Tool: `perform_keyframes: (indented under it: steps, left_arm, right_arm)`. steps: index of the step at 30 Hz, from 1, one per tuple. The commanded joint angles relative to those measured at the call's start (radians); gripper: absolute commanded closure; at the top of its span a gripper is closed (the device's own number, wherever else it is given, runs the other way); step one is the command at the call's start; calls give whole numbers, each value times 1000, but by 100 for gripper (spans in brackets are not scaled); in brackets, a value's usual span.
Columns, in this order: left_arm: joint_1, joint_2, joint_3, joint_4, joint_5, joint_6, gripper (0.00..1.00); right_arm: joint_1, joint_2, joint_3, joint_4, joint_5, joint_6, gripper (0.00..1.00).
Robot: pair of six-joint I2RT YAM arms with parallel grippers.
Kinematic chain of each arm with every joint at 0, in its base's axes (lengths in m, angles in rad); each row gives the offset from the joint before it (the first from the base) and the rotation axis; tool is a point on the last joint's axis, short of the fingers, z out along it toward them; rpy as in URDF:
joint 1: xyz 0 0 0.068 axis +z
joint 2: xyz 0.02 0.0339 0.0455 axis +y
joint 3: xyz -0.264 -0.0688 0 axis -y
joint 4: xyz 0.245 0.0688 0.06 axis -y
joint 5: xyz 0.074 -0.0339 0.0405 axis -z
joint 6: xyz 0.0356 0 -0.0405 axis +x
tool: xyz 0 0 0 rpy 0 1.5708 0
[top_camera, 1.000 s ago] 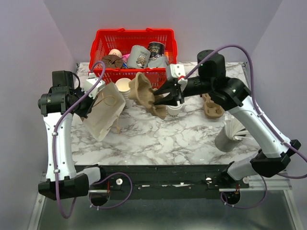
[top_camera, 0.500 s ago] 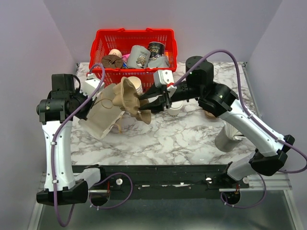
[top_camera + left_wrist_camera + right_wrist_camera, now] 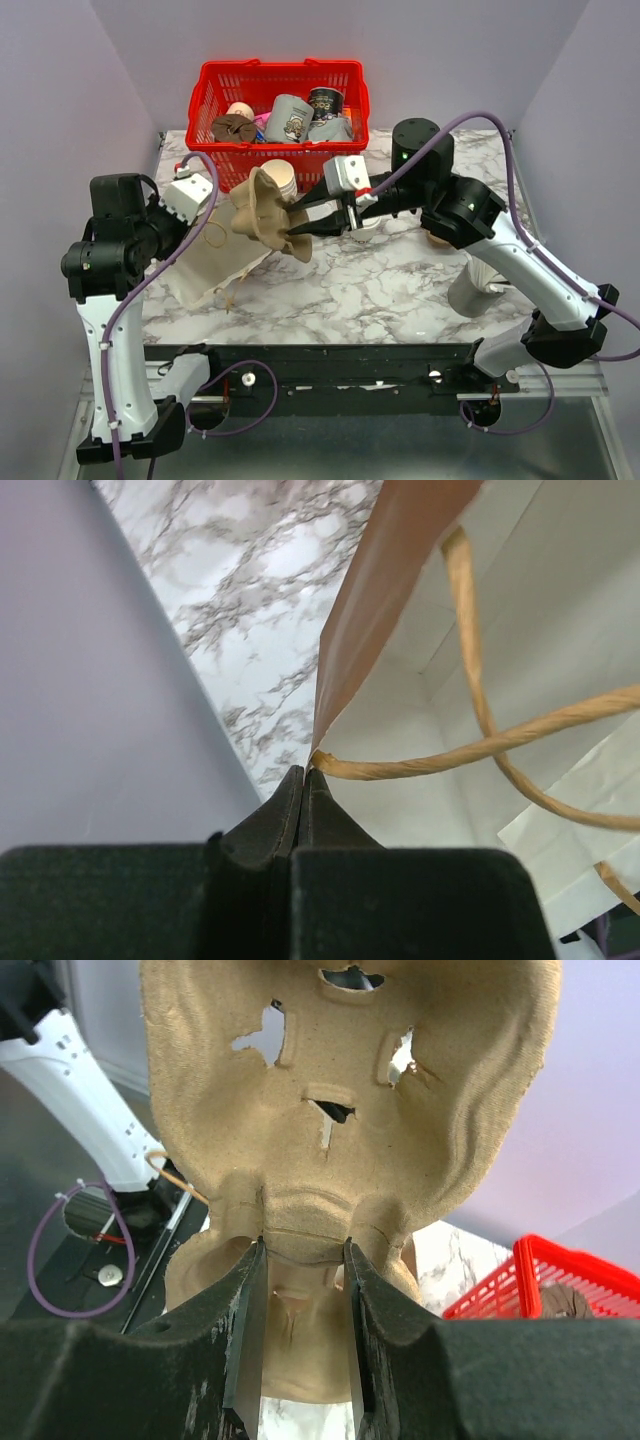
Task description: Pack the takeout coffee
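The left gripper is clamped shut on the paper bag's rim. The right gripper, partly open, pinches a pulp cup carrier. The takeout coffee stands on the table just behind it, mostly hidden.

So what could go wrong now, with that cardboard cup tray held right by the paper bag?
The left pincer pinches only a thin edge of the paper bag, so a push might tear it or pull it free. The bag's mouth looks slack, so the wide pulp cup carrier could catch on its rim. The right pincer grips the carrier by its narrow middle; it may twist.
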Motion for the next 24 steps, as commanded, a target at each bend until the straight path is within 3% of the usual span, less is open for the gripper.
perform_keyframes:
  steps: [1,13,16,17,24]
  left_arm:
    - [-13,20,6,-167,138,-62,100]
    - [-39,37,-196,-144,274,9,100]
    - [-39,32,-224,-59,295,-31,83]
    - [-39,26,-226,-34,304,-46,70]
    - [-39,-79,-278,178,266,-102,48]
  right_arm:
    - [58,-33,-8,13,24,-64,99]
    - [90,-124,-140,56,149,28,99]
    - [88,-136,-163,48,161,11,99]
    - [90,-136,-164,47,167,6,99]
    - [88,-126,-166,47,185,-5,99]
